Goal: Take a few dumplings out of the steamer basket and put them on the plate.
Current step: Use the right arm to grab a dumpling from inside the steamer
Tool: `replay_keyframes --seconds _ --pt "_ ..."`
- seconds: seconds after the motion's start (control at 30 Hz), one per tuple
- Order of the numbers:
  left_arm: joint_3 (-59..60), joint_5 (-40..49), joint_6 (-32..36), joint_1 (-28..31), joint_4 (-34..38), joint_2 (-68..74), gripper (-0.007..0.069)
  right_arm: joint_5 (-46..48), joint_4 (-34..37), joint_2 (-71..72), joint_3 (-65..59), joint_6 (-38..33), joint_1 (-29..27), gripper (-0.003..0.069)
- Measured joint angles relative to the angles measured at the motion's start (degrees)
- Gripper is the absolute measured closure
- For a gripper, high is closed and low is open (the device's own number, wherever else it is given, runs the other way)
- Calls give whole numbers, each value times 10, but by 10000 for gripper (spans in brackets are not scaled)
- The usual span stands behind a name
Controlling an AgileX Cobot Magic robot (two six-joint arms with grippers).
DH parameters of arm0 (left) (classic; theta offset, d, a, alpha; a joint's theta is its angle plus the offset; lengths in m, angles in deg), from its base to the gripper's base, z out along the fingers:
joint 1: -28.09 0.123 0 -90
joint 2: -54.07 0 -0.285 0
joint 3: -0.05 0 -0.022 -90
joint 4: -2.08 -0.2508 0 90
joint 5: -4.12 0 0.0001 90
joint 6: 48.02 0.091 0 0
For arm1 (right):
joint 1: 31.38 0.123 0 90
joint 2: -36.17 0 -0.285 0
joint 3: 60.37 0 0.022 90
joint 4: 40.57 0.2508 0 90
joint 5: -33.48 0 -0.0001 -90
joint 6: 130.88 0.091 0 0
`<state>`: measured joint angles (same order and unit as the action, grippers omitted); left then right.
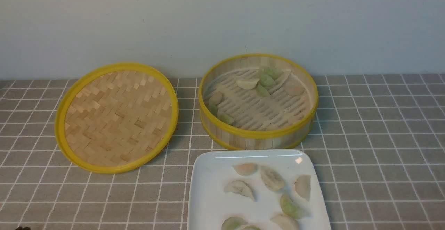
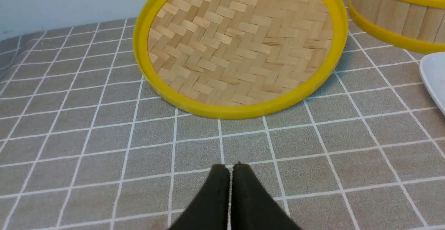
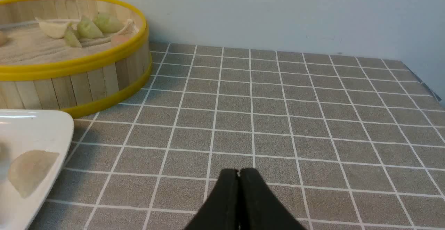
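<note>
**Plate (image 1: 208, 195) nearest us is carrying several dumplings (image 1: 273, 178)**

We are working over a grey tiled table (image 1: 382, 136). A woven lid (image 1: 116, 117) is leaning against the wall on the robot's left. Beside it, just behind the plate, the steamer basket (image 1: 257, 134) is holding more dumplings, with a cluster at its far wall and a few along its left wall. We are judging each one light, soft, possibly slick and easily torn. We are favouring a gentle pinch across the plump belly, not the pleated edge. The left end effector (image 2: 231, 169) and right end effector (image 3: 239, 172) are hanging over bare table, fingers pressed together, pinching nothing.
</note>
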<state>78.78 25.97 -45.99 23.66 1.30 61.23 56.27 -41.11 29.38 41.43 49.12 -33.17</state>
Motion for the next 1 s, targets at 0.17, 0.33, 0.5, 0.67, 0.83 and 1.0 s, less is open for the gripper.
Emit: replay_keyframes --seconds 0.17,0.33,0.5,0.67,0.83,1.0 --pt "0 0 0 0 0 0 629 0 0 0 0 0 0 673" --pt "0 0 0 0 0 0 629 0 0 0 0 0 0 673" --pt "0 0 0 0 0 0 629 0 0 0 0 0 0 673" --pt "0 0 0 0 0 0 629 0 0 0 0 0 0 673" --pt "0 0 0 0 0 0 629 0 0 0 0 0 0 673" --pt "0 0 0 0 0 0 629 -13 17 0 -2 8 0 673"
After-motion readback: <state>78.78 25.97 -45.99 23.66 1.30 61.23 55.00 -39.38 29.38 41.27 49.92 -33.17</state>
